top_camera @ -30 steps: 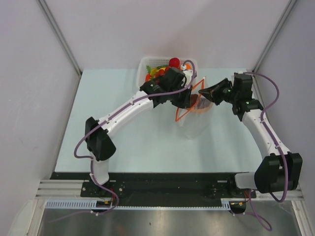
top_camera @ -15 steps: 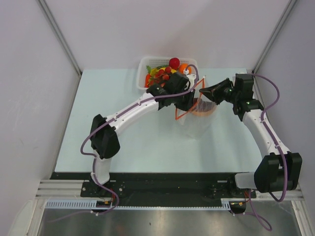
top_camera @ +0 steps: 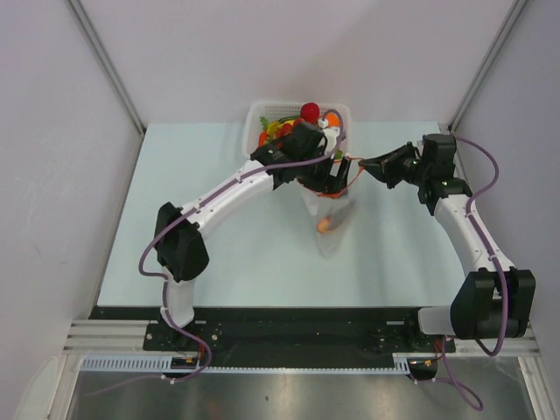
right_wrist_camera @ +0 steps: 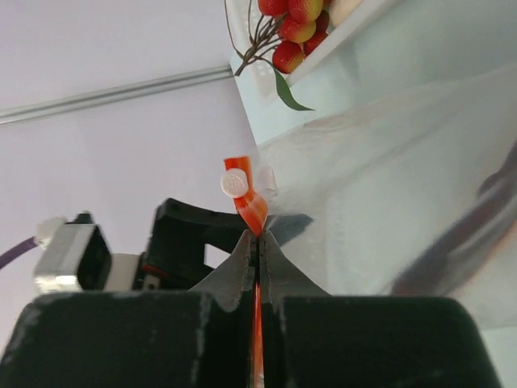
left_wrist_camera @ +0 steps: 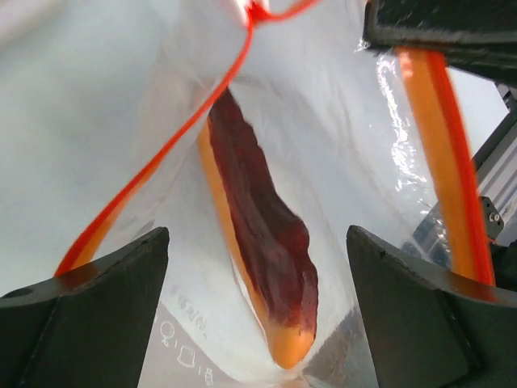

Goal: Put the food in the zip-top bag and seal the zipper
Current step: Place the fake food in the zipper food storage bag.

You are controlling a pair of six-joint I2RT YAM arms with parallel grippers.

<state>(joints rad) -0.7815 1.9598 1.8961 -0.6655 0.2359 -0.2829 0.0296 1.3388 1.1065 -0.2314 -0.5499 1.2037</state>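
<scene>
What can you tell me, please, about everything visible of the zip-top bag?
The zip-top bag is clear, floppy, crinkled plastic with an orange-red zipper strip round its mouth, which gapes open. The right gripper is shut on one end of that strip, holding it up near the white basket. Inside lies a long orange-brown pastry with a dark chocolate-like topping. The left gripper, open, hovers at the mouth.

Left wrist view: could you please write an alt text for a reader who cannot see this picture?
A long orange-brown pastry with a dark chocolate-like topping lies inside the clear zip-top bag, seen through its open mouth. The orange-red zipper runs along both sides. The left arm's two dark fingers stand wide apart at the bottom corners, holding nothing.
</scene>
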